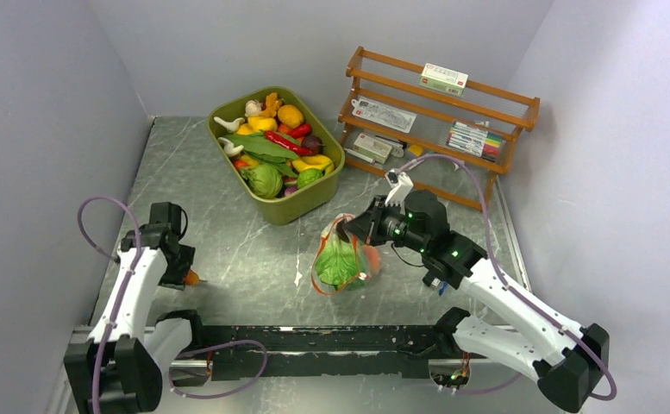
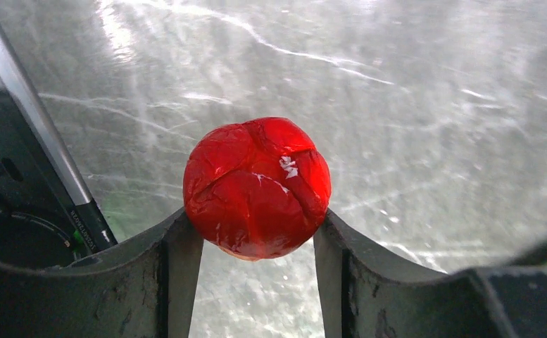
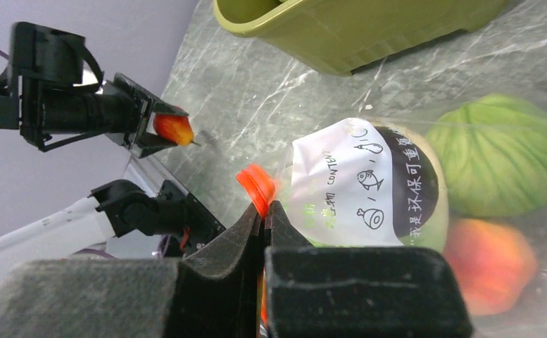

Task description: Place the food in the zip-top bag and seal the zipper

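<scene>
My left gripper (image 2: pixel 255 220) is shut on a round red toy fruit (image 2: pixel 258 186), one piece of the food, and holds it just above the table at the near left (image 1: pixel 191 278). The zip-top bag (image 1: pixel 344 259) is held up mid-table, a clear pouch with a white label (image 3: pixel 358 183). Inside it are a green leafy vegetable (image 3: pixel 499 165) and an orange-pink peach (image 3: pixel 492 260). My right gripper (image 3: pixel 265 208) is shut on the orange-red zipper (image 3: pixel 255 184) at the bag's mouth, seen from above at the bag's right upper corner (image 1: pixel 367 226).
An olive-green tub (image 1: pixel 314 194) full of more toy fruits and vegetables stands behind the bag. A wooden rack (image 1: pixel 439 121) with boxes and pens fills the back right. Grey walls close in on both sides.
</scene>
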Controlling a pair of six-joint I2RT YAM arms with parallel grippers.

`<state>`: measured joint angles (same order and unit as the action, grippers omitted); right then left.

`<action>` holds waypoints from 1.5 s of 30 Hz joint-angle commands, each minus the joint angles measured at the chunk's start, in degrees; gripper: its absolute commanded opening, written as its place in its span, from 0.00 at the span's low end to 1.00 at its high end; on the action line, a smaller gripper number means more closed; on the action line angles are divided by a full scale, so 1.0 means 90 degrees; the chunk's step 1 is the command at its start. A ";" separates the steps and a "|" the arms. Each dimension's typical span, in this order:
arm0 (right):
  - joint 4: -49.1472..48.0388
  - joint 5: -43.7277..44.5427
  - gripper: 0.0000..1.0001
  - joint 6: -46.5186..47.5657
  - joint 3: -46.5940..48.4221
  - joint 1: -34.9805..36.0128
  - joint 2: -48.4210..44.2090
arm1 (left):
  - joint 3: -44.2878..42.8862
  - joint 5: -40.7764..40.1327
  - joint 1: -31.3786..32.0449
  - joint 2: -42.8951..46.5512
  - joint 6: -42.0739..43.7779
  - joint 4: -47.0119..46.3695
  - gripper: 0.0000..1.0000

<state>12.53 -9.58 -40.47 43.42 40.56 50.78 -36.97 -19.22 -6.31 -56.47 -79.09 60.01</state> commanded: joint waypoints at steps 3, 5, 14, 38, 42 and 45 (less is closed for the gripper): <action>-0.0541 -0.0492 0.00 -0.0440 0.0114 -0.0033 0.0374 | -0.0989 0.0373 -0.0071 0.0804 0.1339 0.0013 0.37; -0.0635 -0.0568 0.00 -0.0563 0.0183 -0.0023 0.0486 | -0.1328 0.0575 -0.0071 0.1045 0.1744 -0.0089 0.35; -0.1115 -0.1243 0.00 -0.1173 0.0831 0.0395 0.1049 | -0.1924 0.3039 0.0024 0.1944 0.3613 -0.1740 0.33; -0.1565 -0.0064 0.00 -0.2098 0.0300 0.0457 0.1960 | -0.0703 0.7385 0.1784 0.2512 0.4058 -0.4976 0.28; -0.1749 -0.0124 0.00 -0.2163 0.0319 0.0455 0.1997 | -0.0639 0.7018 0.2366 0.2331 0.4122 -0.5192 0.27; -0.1790 -0.0067 0.00 -0.2217 0.0336 0.0455 0.1962 | -0.0495 0.6720 0.2901 0.2066 0.4037 -0.5449 0.26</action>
<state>-1.10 -12.16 -59.79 46.26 44.75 69.32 -42.98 43.59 14.74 -35.64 -42.41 16.80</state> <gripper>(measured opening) 0.006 0.525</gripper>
